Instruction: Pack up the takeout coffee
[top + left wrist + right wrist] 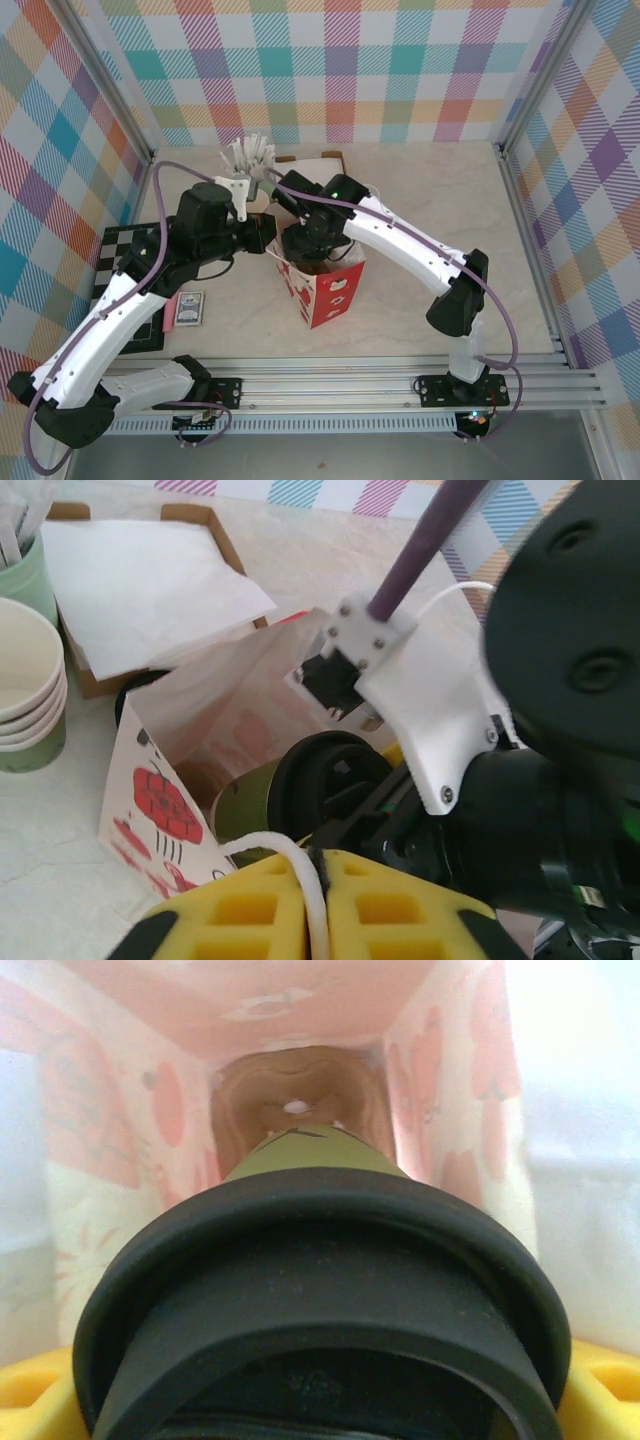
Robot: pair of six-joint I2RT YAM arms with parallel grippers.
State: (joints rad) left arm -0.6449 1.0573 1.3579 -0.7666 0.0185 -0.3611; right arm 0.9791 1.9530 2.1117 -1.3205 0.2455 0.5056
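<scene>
The takeout coffee (310,1155), a green cup with a black lid (320,1300), points down into the red-and-white paper bag (330,290). My right gripper (320,1405) is shut on it at the lid end, a yellow finger (30,1390) on each side. In the left wrist view the cup (245,805) sits tilted in the bag's mouth (200,710). My left gripper (315,890) is shut on the bag's white cord handle (270,842), its yellow pads pressed together round the cord. From above, the left gripper (266,238) is at the bag's left rim.
A stack of cream-rimmed cups (25,690) and a cardboard box with white paper (150,590) stand behind the bag. A cup of white utensils (250,155) is at the back. A checkered mat (120,265) and a small card pack (190,310) lie to the left.
</scene>
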